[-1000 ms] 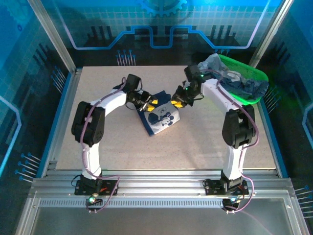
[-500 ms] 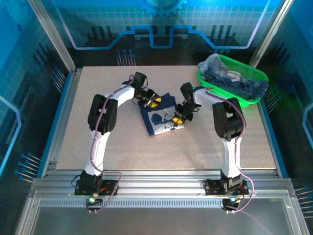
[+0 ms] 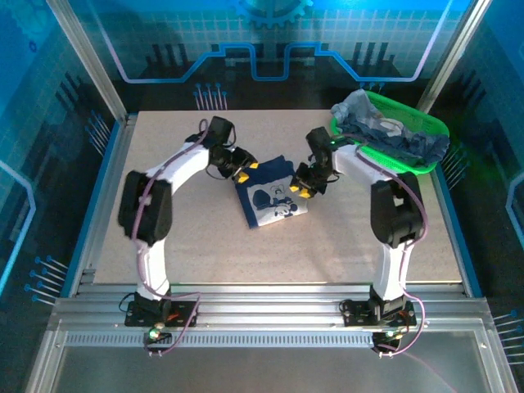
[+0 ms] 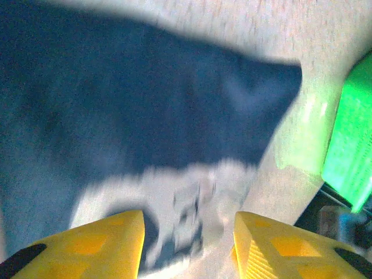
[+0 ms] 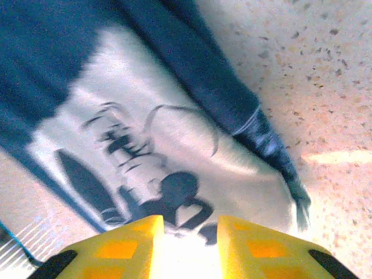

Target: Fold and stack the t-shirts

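Shirt (image 3: 274,201) lies folded, graphic up, near the tabletop's middle, toward the far edge. We hold the left pincer (image 3: 248,173) and right pincer (image 3: 301,190) open at its sides, gripping nothing. If a finger snags the top layer, the fold could drag open.

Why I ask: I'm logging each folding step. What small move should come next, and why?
Probably lift the right end effector clear of the graphic t-shirt, toward the green basket. The shirt lies compactly folded on the table, the left end effector and the right are both open and empty, and crumpled shirts sit in the basket.
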Available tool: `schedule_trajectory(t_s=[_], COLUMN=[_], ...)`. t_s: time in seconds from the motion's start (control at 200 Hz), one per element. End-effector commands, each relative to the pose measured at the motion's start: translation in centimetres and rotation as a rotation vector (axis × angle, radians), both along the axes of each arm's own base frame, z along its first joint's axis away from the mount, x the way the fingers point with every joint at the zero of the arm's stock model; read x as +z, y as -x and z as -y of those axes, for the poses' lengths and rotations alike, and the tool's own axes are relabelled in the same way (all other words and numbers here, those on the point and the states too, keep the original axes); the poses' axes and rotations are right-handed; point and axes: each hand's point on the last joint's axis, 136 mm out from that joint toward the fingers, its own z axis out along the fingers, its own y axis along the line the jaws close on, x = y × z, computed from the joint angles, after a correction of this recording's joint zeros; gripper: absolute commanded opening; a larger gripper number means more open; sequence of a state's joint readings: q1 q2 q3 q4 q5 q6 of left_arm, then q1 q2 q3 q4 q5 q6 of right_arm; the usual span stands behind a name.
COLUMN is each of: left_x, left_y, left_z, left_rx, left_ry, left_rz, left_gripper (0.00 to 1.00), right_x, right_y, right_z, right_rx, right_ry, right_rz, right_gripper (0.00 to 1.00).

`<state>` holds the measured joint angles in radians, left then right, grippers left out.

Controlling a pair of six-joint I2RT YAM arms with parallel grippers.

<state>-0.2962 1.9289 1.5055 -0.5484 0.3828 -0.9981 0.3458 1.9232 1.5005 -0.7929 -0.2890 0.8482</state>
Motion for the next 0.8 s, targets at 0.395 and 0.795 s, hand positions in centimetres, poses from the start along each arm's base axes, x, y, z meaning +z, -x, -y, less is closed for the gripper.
schedule_trajectory(t_s=[0.395, 0.795], left_x=[-4.1, -11.3], left_y=[1.1, 1.0], left_z=[9.8, -0.6], left_rx=[0.355, 0.527], left_ry=[0.127, -0.078], left_rz=[-0.187, -0.300], left_gripper=[0.40, 0.39], right_x=[4.6, 4.4], right_y=[1.3, 3.1], right_z=[3.2, 4.9], right_rx=[0.014, -0.026], right_ry=[-0.083, -0.098], right_rz=[0.193, 0.175], right_gripper=[0.34, 0.33])
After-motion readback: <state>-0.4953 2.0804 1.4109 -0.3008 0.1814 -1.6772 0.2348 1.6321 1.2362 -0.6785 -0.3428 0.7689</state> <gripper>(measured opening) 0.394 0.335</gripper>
